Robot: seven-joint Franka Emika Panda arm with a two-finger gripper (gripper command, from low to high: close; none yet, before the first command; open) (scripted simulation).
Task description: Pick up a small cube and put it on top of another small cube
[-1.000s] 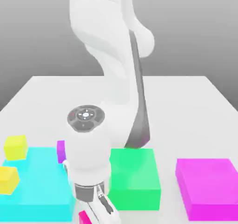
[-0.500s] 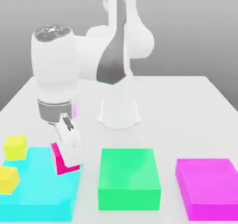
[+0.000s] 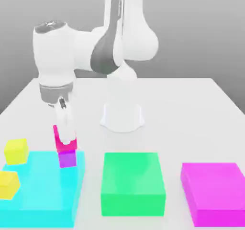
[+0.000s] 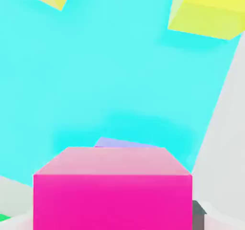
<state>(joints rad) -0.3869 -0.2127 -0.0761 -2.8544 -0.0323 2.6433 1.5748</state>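
Item: white robot tool [image 3: 67,139], pointing downward above the cyan block, at its edge nearest the green block. State: I cannot tell whether it is clenched on the pink cube or already released.

Item: small plain hot-pink cube [image 3: 59,140], at the tool's tip, partly covered by it, and directly over the purple cube; no gap shows between the two.

Item: small plain purple-violet cube [image 3: 67,158], beneath the tool and the pink cube, on the cyan block; one edge peeks past the pink cube in the hand view.

Item: large flat cyan block [image 3: 43,195], under the tool, on the worktop [image 3: 167,114].

Items, two: small plain yellow cubes [image 3: 16,151] [image 3: 8,185], to the exterior view's left of the tool, apart from it.

Item: large flat green block [image 3: 131,176], to the exterior view's right of the tool.

Item: large flat magenta block [image 3: 215,191], farther that way, well apart from the tool.

Item: white jointed arm [image 3: 52,52], rising above the tool.
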